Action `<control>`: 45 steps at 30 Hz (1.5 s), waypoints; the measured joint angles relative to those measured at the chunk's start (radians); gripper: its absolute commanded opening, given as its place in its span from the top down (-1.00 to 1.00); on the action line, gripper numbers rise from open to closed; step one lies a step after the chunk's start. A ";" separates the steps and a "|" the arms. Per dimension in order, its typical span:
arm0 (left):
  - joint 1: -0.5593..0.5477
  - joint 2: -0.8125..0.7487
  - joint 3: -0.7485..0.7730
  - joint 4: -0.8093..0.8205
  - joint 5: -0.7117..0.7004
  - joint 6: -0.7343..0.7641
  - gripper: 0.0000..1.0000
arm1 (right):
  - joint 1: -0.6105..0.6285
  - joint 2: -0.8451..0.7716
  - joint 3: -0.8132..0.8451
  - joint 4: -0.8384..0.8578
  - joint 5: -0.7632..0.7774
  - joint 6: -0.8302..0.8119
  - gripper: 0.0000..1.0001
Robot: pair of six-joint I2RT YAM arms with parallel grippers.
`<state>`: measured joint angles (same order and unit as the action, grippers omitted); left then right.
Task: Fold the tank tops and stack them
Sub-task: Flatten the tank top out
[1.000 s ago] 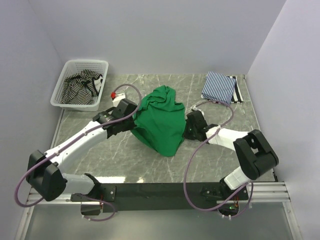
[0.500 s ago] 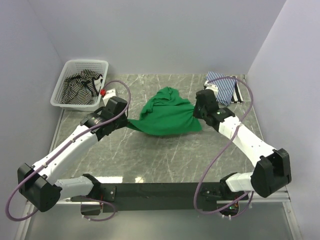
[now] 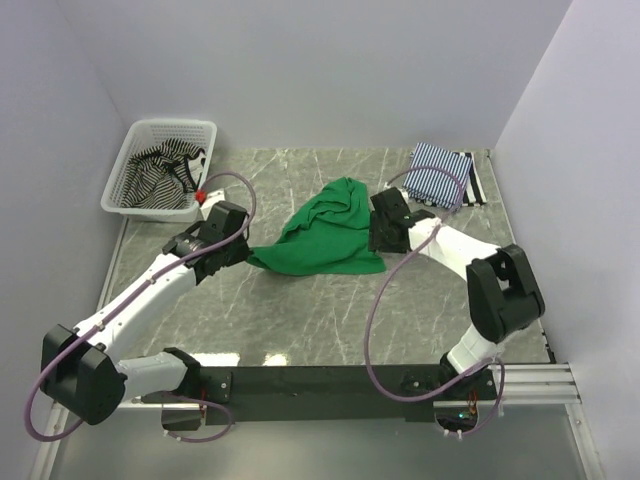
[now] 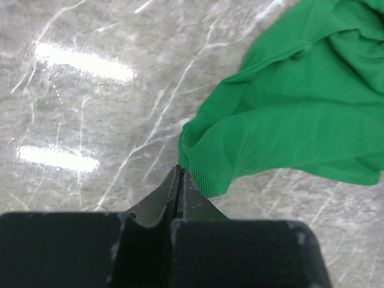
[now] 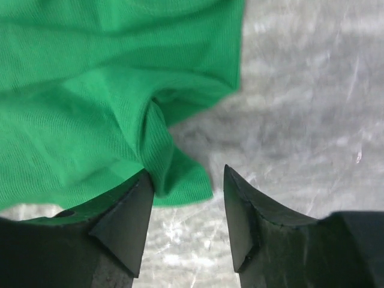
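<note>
**Green top held slack by the left gripper**

At the far left we see the white mesh basket (image 3: pixel 128 196) in the back corner of the table (image 3: pixel 300 320). The black-and-white striped tank top (image 3: pixel 165 170) lies crumpled inside it.

The left arm reaches from its base at the near edge, with the elbow low at the left. Its long forearm goes diagonally away and to the right. The left gripper (image 3: pixel 243 252) is raised over the table and points toward the middle. In the left wrist view the left gripper (image 4: pixel 179 177) has its jaws pressed together, and they pinch a corner of the hem of the green tank top (image 4: pixel 288 114) at the very tips.

The green tank top (image 3: pixel 325 235) lies in the middle of the table, between both grippers. It is partly flat near us and wrinkled and bunched at the far side.

The right arm bends sharply at its elbow on the right, and the forearm comes back to the left. The right gripper (image 3: pixel 378 235) is at the right edge of the green cloth. In the right wrist view its jaws (image 5: pixel 187 174) are spread apart. A folded corner of the green tank top (image 5: pixel 90 78) lies between them and touches only one finger (image 5: pixel 123 219).

Behind the right gripper, near the back right corner, the blue-and-white striped tank top (image 3: pixel 437 172) lies folded on the table, apart from the green one.
</note>
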<state>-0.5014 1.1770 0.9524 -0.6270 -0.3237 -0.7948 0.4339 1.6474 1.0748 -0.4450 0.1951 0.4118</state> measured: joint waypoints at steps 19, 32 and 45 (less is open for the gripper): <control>0.153 0.000 -0.040 0.041 0.073 0.027 0.99 | -0.006 -0.269 -0.393 0.253 -0.081 0.153 0.03; 0.160 0.000 -0.045 0.047 0.095 0.039 0.99 | -0.006 -0.112 -0.373 0.402 -0.164 0.182 0.18; 0.161 -0.009 -0.032 0.036 0.119 0.054 0.99 | 0.010 -0.229 -0.344 0.227 -0.082 0.194 1.00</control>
<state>-0.3408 1.1679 0.9199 -0.5907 -0.2050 -0.7406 0.4435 1.4181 0.7307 -0.2176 0.1135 0.6060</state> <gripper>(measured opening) 0.012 0.011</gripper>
